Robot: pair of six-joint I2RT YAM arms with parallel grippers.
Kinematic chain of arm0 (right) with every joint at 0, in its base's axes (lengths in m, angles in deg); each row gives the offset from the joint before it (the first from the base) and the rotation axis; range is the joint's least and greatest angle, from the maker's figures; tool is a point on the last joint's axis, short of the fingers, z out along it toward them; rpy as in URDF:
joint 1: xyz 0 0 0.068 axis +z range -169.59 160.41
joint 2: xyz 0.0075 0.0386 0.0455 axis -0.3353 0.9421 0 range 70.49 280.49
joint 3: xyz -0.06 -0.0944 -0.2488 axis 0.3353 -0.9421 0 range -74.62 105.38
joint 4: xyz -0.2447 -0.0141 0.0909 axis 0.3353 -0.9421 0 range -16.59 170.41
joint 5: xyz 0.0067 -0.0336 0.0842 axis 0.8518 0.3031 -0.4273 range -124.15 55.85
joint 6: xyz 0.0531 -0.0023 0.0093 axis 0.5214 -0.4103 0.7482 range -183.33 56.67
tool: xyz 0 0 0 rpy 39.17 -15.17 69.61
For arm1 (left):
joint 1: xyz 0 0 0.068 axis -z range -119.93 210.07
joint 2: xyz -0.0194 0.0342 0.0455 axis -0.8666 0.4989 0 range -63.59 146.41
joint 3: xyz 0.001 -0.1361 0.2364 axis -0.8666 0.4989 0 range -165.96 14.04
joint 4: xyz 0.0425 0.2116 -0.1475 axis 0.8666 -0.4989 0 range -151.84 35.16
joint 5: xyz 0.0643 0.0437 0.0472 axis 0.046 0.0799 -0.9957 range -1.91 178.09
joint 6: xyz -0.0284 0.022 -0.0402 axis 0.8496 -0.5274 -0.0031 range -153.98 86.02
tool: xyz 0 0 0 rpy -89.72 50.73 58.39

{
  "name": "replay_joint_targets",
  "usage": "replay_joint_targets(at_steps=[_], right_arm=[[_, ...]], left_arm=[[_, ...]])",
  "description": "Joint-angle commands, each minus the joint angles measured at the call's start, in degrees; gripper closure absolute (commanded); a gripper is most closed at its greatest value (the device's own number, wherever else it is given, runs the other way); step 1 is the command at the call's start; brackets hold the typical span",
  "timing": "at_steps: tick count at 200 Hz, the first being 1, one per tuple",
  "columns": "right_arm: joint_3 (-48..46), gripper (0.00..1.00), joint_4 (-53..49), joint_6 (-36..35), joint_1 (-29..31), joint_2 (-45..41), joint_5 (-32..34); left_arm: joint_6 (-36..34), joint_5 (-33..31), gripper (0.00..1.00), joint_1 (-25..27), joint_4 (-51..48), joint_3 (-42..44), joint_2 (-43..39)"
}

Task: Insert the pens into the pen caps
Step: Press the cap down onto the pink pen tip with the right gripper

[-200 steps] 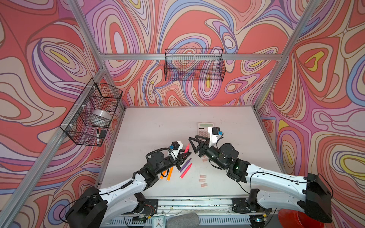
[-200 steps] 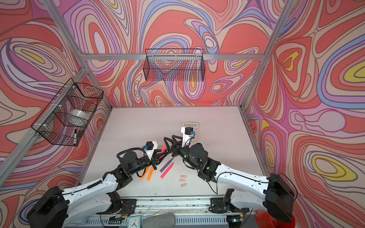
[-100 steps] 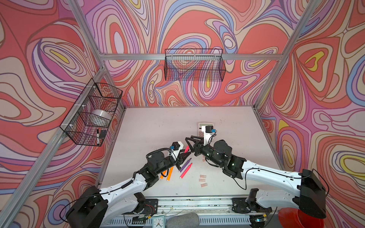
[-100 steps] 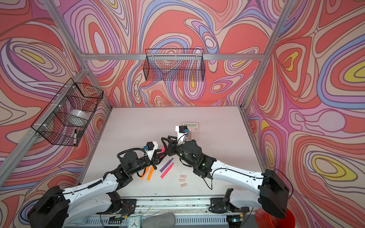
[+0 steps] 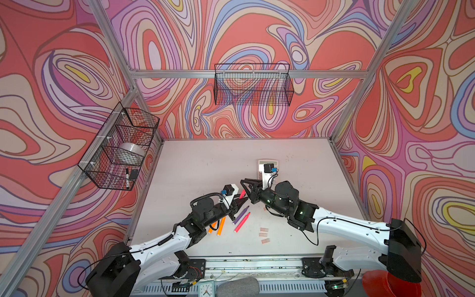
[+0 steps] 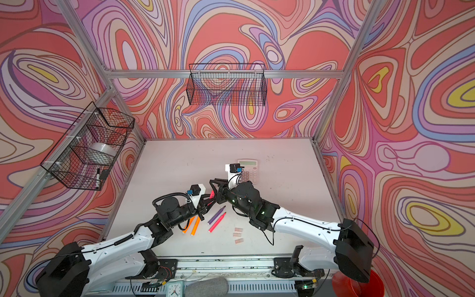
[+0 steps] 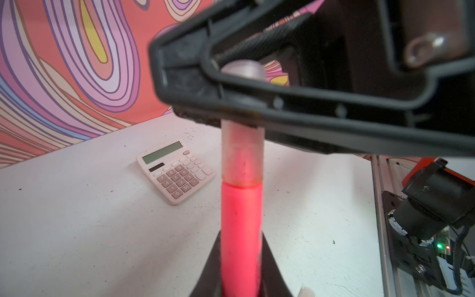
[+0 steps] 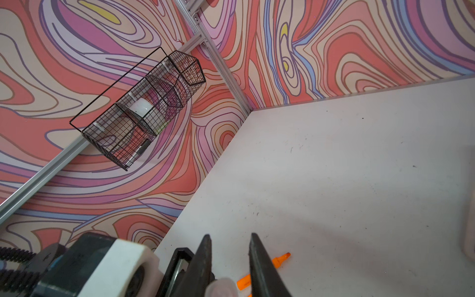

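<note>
My left gripper (image 5: 241, 201) (image 7: 241, 236) is shut on a hot pink pen (image 5: 242, 194) (image 7: 241, 226), held off the table at mid-front. A pale pen cap (image 7: 243, 154) sits over its tip. My right gripper (image 5: 246, 191) (image 8: 230, 235) meets it from the right, jaws closing on that cap (image 8: 221, 288); one finger (image 7: 282, 108) crosses the cap. On the table lie a purple pen (image 5: 241, 214), a pink pen (image 5: 242, 222) and two orange pens (image 5: 221, 226) (image 8: 280, 258), partly under the left arm. At least four loose caps (image 5: 264, 234) lie to their right.
A pink calculator (image 5: 268, 163) (image 7: 177, 171) lies behind the grippers, partly hidden by the right wrist camera. A wire basket (image 5: 120, 149) on the left wall holds a tape roll and a black-and-white marker (image 5: 127, 177). Another wire basket (image 5: 253, 84) hangs on the back wall.
The right gripper has moved left to the tip of the pink pen and its jaws have narrowed onto the cap. The left arm and its pen have stayed still.
</note>
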Motion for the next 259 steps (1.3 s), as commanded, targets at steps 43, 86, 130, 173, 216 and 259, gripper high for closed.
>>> replay_joint_targets(at_steps=[43, 86, 130, 173, 216, 259], right_arm=[[0.4, 0.97, -2.5, -0.3, 0.5, 0.8, -1.1], [-2.1, 1.0, -2.4, -0.2, 0.5, -1.0, -2.8], [-1.9, 1.0, -4.5, 0.1, 0.8, 0.1, -3.7], [-1.3, 1.0, -5.8, -0.4, 2.1, 2.7, -3.7], [-2.3, 1.0, -6.1, -1.2, 2.9, 4.0, -3.7], [-4.6, 1.0, -5.1, -2.2, 3.5, 3.8, -4.5]], left_arm=[[0.1, -6.4, 1.0, -0.3, 1.9, -2.4, 0.8], [0.0, -7.7, 1.0, -0.3, 3.4, -6.1, 2.7], [-2.0, -11.1, 1.0, -0.3, 4.3, -10.6, 3.6], [-3.5, -15.1, 1.0, -0.9, 6.8, -15.7, 5.4], [-3.1, -15.6, 1.0, -2.2, 7.7, -19.3, 5.1], [-2.8, -14.5, 1.0, -3.9, 6.6, -23.3, 4.3]])
